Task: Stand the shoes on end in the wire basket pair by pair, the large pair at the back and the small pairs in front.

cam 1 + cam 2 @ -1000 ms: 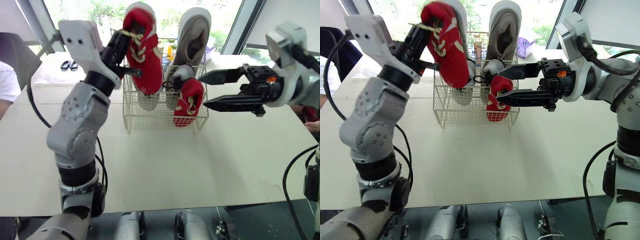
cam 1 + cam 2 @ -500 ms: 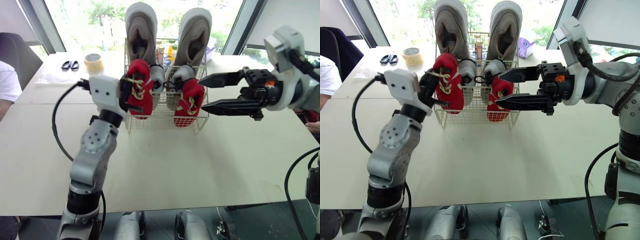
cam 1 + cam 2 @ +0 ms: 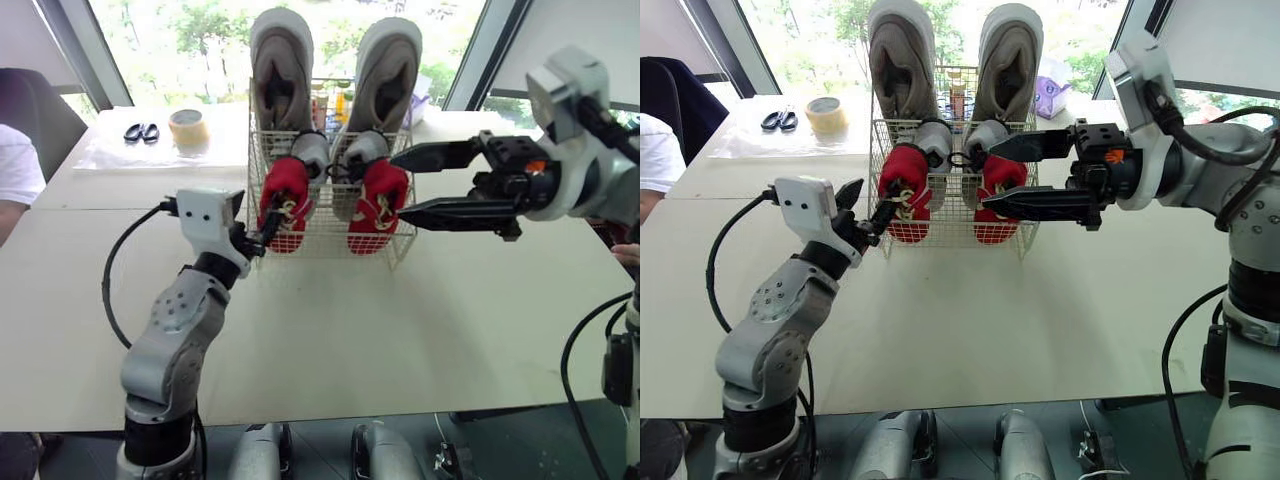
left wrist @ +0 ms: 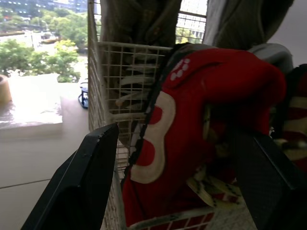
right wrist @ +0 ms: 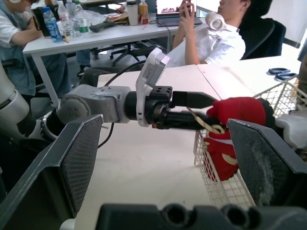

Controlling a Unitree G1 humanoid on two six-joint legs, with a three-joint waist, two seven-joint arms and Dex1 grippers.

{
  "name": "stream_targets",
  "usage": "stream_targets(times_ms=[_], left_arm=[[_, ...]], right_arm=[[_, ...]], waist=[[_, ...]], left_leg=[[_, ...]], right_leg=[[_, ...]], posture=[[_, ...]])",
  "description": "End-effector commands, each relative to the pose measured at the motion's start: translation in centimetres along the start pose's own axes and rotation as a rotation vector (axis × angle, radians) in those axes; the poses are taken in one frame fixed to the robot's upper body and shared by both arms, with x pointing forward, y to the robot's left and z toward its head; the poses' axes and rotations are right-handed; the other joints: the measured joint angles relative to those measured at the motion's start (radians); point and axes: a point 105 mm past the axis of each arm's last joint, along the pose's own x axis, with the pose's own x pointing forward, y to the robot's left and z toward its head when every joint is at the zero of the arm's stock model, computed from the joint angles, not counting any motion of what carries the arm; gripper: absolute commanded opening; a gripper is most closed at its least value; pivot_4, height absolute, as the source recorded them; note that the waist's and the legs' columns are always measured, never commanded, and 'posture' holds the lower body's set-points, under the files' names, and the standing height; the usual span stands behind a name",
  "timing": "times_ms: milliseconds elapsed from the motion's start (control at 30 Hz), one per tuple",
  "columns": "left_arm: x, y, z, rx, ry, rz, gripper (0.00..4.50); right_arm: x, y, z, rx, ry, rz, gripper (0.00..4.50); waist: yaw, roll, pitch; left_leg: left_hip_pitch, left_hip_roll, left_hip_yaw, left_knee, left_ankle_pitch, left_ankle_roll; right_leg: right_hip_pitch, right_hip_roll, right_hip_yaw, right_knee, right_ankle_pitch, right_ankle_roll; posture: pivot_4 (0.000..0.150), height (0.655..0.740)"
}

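Observation:
A white wire basket (image 3: pixel 330 236) stands at the table's middle back. Two large grey shoes (image 3: pixel 282 60) (image 3: pixel 388 65) stand on end at its rear. In front of them is a small grey pair (image 3: pixel 312 150), and the front row holds two small red shoes, left (image 3: pixel 285 200) and right (image 3: pixel 378 205). My left gripper (image 3: pixel 262 222) is at the basket's front left corner, open, one finger to the left of the left red shoe (image 4: pixel 192 134), the other over its laces. My right gripper (image 3: pixel 400 185) hovers open just right of the right red shoe.
A tape roll (image 3: pixel 187 127) and scissors (image 3: pixel 138 131) lie on a plastic sheet at the back left. A person's white sleeve (image 3: pixel 14 160) is at the left edge and a hand (image 3: pixel 625 253) at the right edge. Bottles stand behind the basket.
My left arm came down from high above the basket, set the red shoe into the front left slot, and its fingers spread apart. The right gripper stayed in place.

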Motion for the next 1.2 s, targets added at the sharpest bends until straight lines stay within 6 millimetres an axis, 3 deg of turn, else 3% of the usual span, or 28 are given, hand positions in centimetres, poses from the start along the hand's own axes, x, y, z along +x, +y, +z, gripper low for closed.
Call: stream_targets(times_ms=[33,133,267,333,433,533,733,900,1200], left_arm=[[-1.7,-1.9,1.2,-0.05,0.008,-0.138,3.49],[-2.7,0.4,1.9,-0.048,0.001,-0.06,3.49],[-4.2,5.0,5.8,0.037,-0.104,0.052,3.49],[-4.9,6.0,6.3,0.058,-0.077,0.04,3.49],[-7.1,5.4,5.2,-0.038,0.052,-0.123,3.49],[-9.4,5.4,3.5,-0.071,0.228,-0.191,3.49],[-13.1,3.8,-1.3,-0.091,0.591,-0.381,3.49],[-13.6,4.3,-4.2,-0.08,0.674,-0.386,3.49],[-12.3,4.0,-4.6,-0.136,0.592,-0.393,3.49]], right_arm=[[0.0,0.5,0.6,-0.052,-0.019,0.016,4.5],[0.1,0.3,0.3,-0.039,-0.027,0.03,4.5],[-0.2,-0.2,-0.4,-0.002,-0.049,0.021,4.5],[-0.3,-0.4,-0.7,0.011,-0.05,0.014,4.5],[-0.6,-0.2,-1.7,0.045,-0.021,0.007,4.5],[-1.0,1.2,-5.1,0.105,0.121,0.051,4.5],[-1.4,2.2,-9.5,0.178,0.271,0.04,4.5],[-1.5,2.8,-13.1,0.2,0.359,-0.019,4.5],[-1.1,3.0,-13.1,0.201,0.321,-0.035,4.5]], waist=[[0.001,0.0,0.0],[-0.001,0.0,0.0],[-0.002,0.0,0.0],[-0.001,0.001,0.0],[-0.002,0.001,0.0],[0.001,0.001,0.0],[-0.001,0.007,0.0],[0.001,0.011,-0.001],[-0.002,0.011,-0.001]], left_leg=[[0.0,0.0,0.0,0.0,0.0,0.0],[0.0,0.0,0.0,0.0,0.0,0.0],[0.001,0.0,0.0,0.0,0.0,-0.001],[0.001,0.0,0.0,0.0,0.0,-0.001],[0.001,0.0,0.0,0.0,0.0,-0.001],[0.0,0.0,0.0,0.0,0.0,-0.002],[0.001,0.0,0.001,-0.001,-0.002,-0.005],[0.001,0.0,0.002,-0.006,-0.002,-0.006],[0.002,0.0,0.006,-0.017,0.0,-0.008]], right_leg=[[0.0,0.0,0.0,0.0,0.0,0.0],[0.0,0.0,0.0,0.0,0.0,0.0],[0.001,0.001,0.0,0.0,0.0,0.0],[0.001,0.001,0.0,0.0,0.0,0.0],[0.001,0.0,0.0,-0.001,0.0,0.0],[0.001,0.0,0.0,-0.002,-0.001,-0.001],[-0.006,-0.001,0.001,-0.003,-0.003,-0.005],[-0.007,-0.002,0.001,-0.007,-0.003,-0.007],[-0.008,-0.001,0.003,-0.015,-0.001,-0.01]], posture=[[0.15,0.7351],[0.15,0.7351],[0.15,0.7351],[0.15,0.7351],[0.15,0.7351],[0.15,0.7351],[0.15,0.7351],[0.15,0.7351],[0.15,0.7351]])
